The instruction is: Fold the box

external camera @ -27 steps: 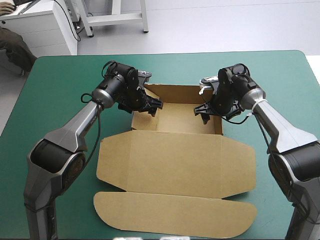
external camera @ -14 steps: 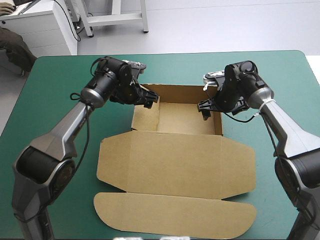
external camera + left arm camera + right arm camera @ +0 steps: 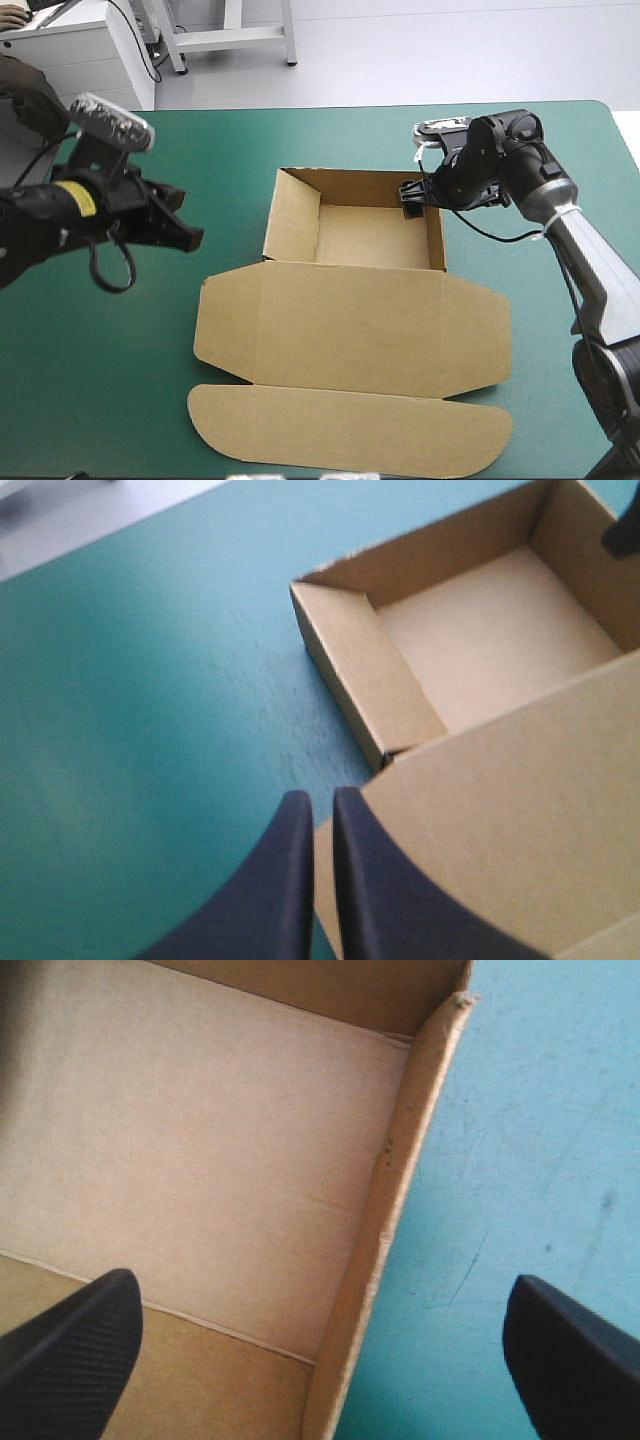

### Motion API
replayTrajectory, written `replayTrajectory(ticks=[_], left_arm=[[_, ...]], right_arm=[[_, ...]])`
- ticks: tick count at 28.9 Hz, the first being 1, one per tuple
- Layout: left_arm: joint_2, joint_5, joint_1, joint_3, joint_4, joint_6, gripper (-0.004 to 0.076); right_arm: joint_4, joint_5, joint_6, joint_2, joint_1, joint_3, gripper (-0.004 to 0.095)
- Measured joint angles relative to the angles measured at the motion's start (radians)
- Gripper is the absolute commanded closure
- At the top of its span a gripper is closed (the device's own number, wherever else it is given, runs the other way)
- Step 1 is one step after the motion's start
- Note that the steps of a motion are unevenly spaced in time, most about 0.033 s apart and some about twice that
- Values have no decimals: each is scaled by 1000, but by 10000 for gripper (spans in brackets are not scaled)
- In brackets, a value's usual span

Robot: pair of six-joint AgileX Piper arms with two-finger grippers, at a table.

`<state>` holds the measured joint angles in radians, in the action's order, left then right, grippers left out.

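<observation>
The brown box (image 3: 352, 300) lay on the counter (image 3: 110, 380) as an open tray, lid (image 3: 350, 345) flat nearest. Left of it the left end effector (image 3: 190, 238) hung closed, empty. The right end effector (image 3: 409, 193), spread open, straddled the far-right wall, apparently seating it, so it should next close on the wall.

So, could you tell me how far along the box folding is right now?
Done: the box has its walls up, an open tray. In hand: the right gripper, open, straddles its right wall; the left gripper, shut and empty, hangs over the table left of it. To do: the lid lies flat, flaps unfolded.
</observation>
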<state>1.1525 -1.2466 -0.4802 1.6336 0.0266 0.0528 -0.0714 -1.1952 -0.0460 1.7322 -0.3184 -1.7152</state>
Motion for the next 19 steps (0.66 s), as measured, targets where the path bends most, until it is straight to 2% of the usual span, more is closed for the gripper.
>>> replayTrajectory(ticks=[8, 10, 12, 15, 19], left_arm=[[-230, 0, 0, -502, 0, 21, 731], [-267, 0, 0, -605, 0, 21, 731], [-299, 0, 0, -682, 0, 19, 731], [-348, 0, 0, -773, 12, 9, 731], [-396, 0, 0, -817, 41, 3, 731]], right_arm=[[-1, 9, -1, 54, 0, 0, 10], [0, 14, -6, 88, 0, 0, 44], [1, 18, -8, 121, 0, 0, 133], [1, 24, -12, 162, 0, 0, 346], [8, 50, -33, 190, 0, 0, 761]])
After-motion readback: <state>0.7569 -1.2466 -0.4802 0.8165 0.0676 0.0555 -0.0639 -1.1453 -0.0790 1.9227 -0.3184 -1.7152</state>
